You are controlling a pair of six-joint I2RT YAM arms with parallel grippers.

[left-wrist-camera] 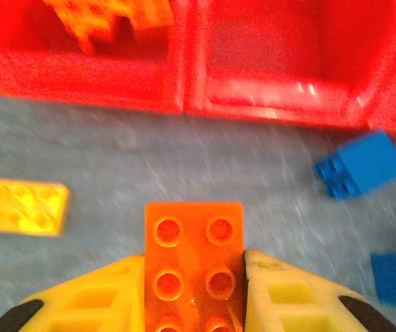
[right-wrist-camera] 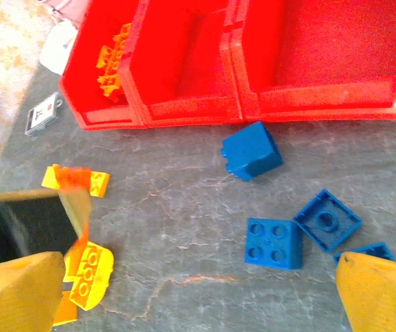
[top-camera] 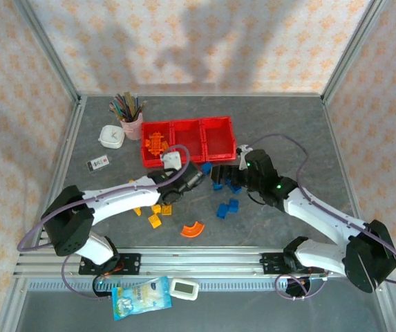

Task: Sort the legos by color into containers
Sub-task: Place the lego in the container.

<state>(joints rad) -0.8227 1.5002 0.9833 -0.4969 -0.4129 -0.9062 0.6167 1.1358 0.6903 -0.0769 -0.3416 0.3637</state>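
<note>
Orange brick (left-wrist-camera: 194, 270) clamped between left fingers (left-wrist-camera: 287, 290); right fingers (right-wrist-camera: 377, 294) spread wide, empty, blue bricks (right-wrist-camera: 274, 242) ahead.

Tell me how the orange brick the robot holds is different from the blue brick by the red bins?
The orange brick is pinched between the left fingers; the blue brick lies loose on the table. The orange brick is long, its studs facing the wrist camera; the blue brick is short and tipped over. Both are studded plastic bricks outside the red bins.
</note>
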